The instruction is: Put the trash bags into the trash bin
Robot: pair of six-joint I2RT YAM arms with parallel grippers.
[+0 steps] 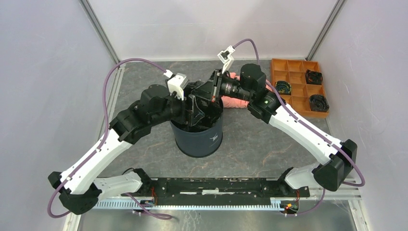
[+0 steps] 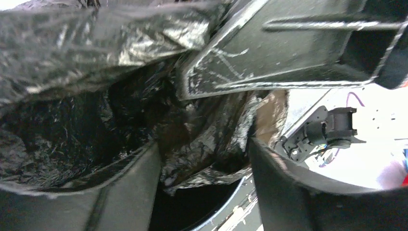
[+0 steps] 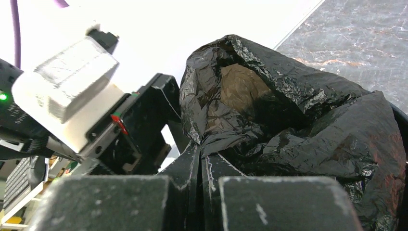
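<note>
At bin (image 1: 197,140) rim, right hand (image 3: 201,150) pinching bag (image 3: 308,115)

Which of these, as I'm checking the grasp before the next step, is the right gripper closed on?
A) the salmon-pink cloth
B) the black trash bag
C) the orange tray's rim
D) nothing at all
B: in the right wrist view, the right gripper has its fingers pressed together on a gathered fold of the trash bag, which bulges up above the trash bin.
</note>
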